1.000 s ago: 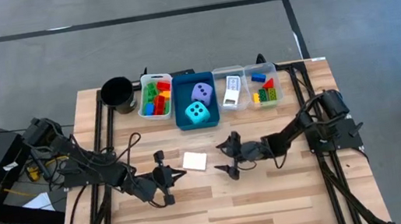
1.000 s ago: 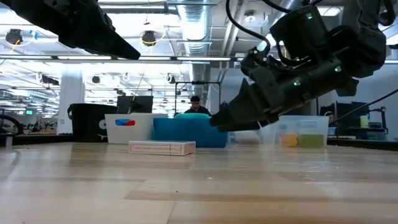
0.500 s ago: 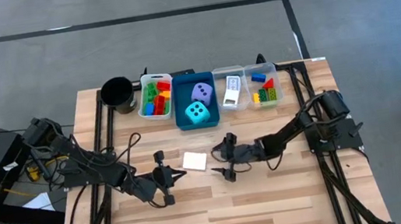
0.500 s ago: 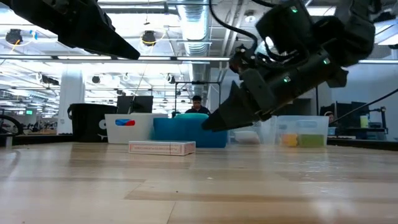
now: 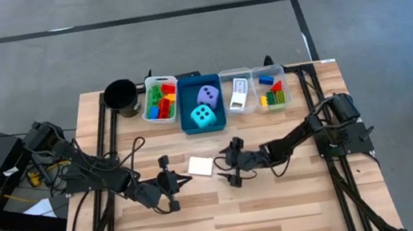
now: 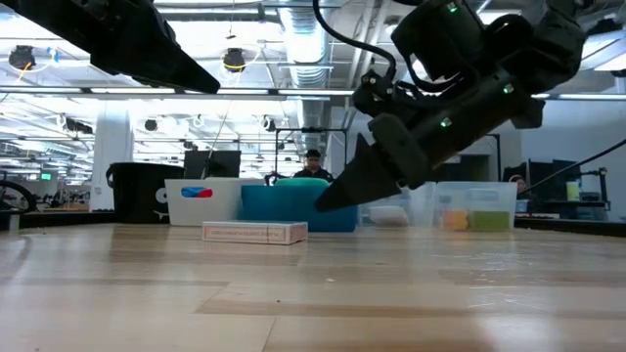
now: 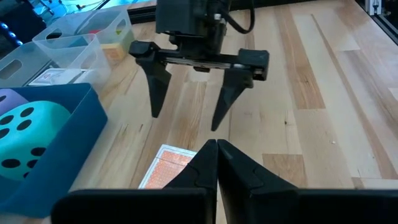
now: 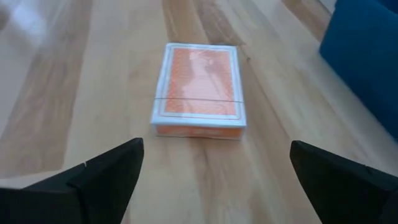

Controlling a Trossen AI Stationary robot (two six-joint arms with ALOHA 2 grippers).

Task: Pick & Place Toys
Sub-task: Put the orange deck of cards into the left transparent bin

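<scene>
A card pack with an orange back point(image 5: 200, 165) lies flat on the table's middle; it also shows in the right wrist view point(image 8: 199, 90) and the low view point(image 6: 254, 232). My right gripper point(image 5: 225, 167) is open, just to the pack's right, its fingers point(image 8: 106, 168) pointing at the pack and touching nothing. My left gripper point(image 5: 170, 182) is shut and empty, left of the pack point(image 7: 174, 168). A lavender die point(image 5: 207, 94) and a cyan die point(image 5: 202, 116) lie in the blue tray point(image 5: 189, 123). Coloured bricks point(image 5: 159, 102) fill the white tray.
A row stands along the far edge: a black cup point(image 5: 121, 97), the white tray point(image 5: 171, 80), the blue tray, a clear tray point(image 5: 234, 73) with a long white thing point(image 5: 239, 90), and a clear tray with bricks point(image 5: 271, 94). Bare wood lies toward the near edge.
My right gripper has gone toward the table's left, closer to the card pack, staying open. The card pack has kept its place.
</scene>
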